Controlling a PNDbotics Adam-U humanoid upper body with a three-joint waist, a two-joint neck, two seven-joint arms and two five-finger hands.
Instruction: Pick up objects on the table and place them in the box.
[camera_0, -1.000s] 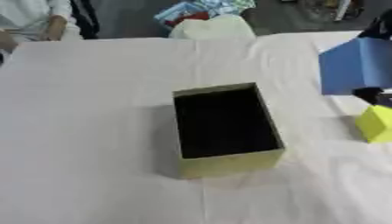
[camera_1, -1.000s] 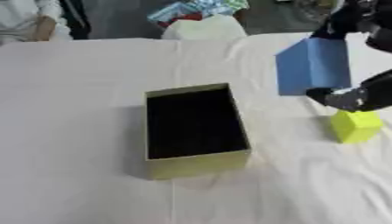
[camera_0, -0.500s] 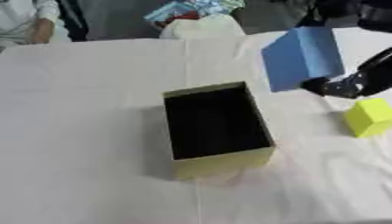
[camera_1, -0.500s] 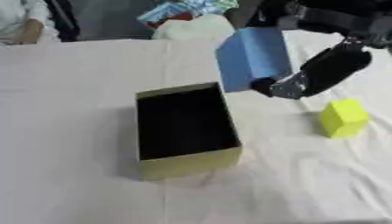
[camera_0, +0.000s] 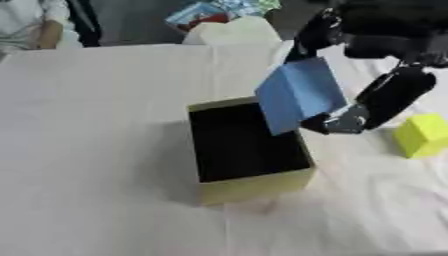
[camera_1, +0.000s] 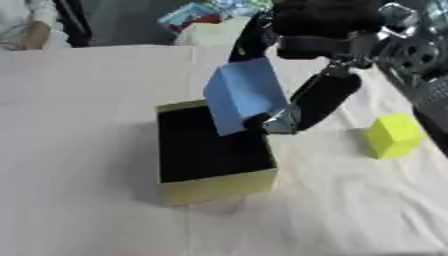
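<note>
While our right hand (camera_0: 367, 107) grips blue block (camera_0: 299, 94) over box (camera_0: 254, 185) rim, box interior shows dark; yellow block (camera_0: 423, 135) on table.

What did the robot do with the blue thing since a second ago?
The right robot hand, holding the blue block, carried it leftward from the table's right side until it hangs tilted over the right edge of the open yellow box. It has not let go. The box and the yellow block on the white tablecloth stayed put. The left robot hand is out of sight.
</note>
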